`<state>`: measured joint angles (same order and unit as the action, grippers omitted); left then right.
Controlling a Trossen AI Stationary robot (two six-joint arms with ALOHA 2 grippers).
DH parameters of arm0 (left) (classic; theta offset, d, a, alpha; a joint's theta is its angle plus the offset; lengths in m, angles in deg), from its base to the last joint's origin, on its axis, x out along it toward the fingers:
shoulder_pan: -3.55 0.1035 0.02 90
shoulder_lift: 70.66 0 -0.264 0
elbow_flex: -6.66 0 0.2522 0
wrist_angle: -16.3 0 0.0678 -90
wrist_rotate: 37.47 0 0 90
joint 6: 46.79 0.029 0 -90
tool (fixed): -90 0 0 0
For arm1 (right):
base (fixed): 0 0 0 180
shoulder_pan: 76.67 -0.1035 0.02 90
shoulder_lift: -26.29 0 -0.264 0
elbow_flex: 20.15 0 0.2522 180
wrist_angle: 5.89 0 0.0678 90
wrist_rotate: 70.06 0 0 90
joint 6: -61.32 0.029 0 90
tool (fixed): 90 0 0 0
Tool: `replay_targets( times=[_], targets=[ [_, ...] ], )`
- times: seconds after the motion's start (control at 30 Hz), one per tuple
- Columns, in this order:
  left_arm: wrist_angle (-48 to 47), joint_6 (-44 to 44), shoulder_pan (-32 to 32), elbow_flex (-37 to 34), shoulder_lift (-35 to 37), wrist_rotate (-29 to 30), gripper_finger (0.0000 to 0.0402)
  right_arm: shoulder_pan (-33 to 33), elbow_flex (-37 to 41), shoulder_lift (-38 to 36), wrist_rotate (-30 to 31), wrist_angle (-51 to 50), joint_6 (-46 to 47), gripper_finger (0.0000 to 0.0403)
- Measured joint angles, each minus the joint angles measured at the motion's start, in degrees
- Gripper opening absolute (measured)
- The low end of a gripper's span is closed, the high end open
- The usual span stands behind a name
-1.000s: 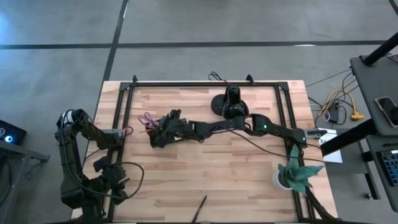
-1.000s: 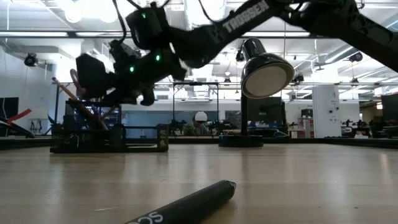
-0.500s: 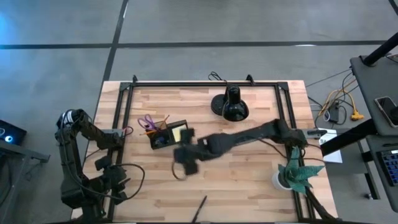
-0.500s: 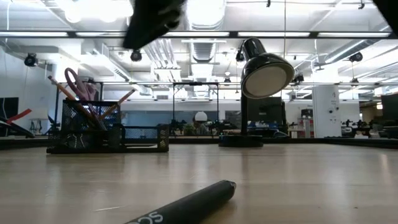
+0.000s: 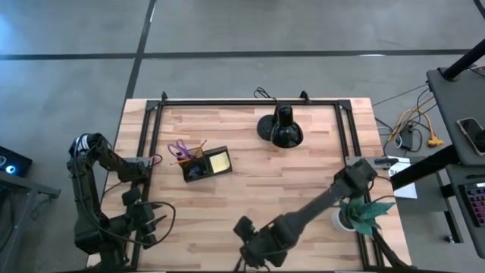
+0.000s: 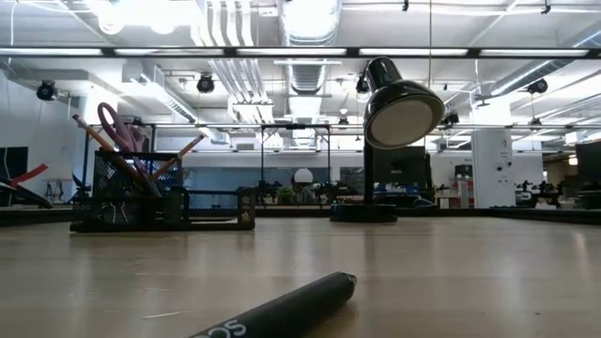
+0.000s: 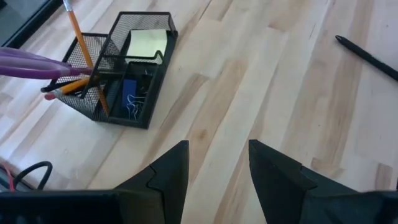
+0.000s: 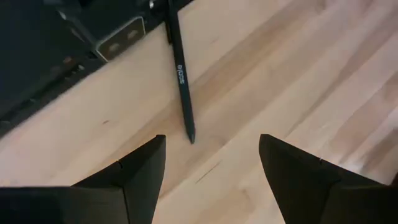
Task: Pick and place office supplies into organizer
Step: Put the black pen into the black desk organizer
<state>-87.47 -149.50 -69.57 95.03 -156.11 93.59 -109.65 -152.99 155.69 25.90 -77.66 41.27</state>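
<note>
Right end effector [image 8: 208,168] swung from organizer [image 5: 204,165] to near table [image 5: 303,182] edge, fingers wide, empty, above black pen [image 8: 180,74]; pickup next

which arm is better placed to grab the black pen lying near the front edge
Right. The right gripper hovers open directly over the black pen, while the left gripper waits at the table's left side.

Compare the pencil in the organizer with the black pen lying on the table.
The pencil is orange and stands tilted in the organizer's mesh cup beside the scissors. The pen is black and lies flat on the bare table near its front edge, below the open right gripper. Both are thin and straight.
</note>
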Motion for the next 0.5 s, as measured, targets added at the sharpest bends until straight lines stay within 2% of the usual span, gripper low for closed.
replay_targets(
  times=[0.17,0.3,0.5],
  targets=[
    [0.00,-0.02,0.00,0.00,0.00,-0.07,0.0148,0.52,0.99,4.47,-0.36,8.17,3.16,0.0255],
    [0.00,-0.04,0.00,0.00,0.00,-0.22,0.0148,1.08,1.18,5.21,-5.63,14.35,1.86,0.0254],
    [0.00,-0.04,0.00,-0.02,-0.02,-1.44,0.0148,0.69,1.69,8.77,-9.24,17.81,2.11,0.0243]
  ],
)
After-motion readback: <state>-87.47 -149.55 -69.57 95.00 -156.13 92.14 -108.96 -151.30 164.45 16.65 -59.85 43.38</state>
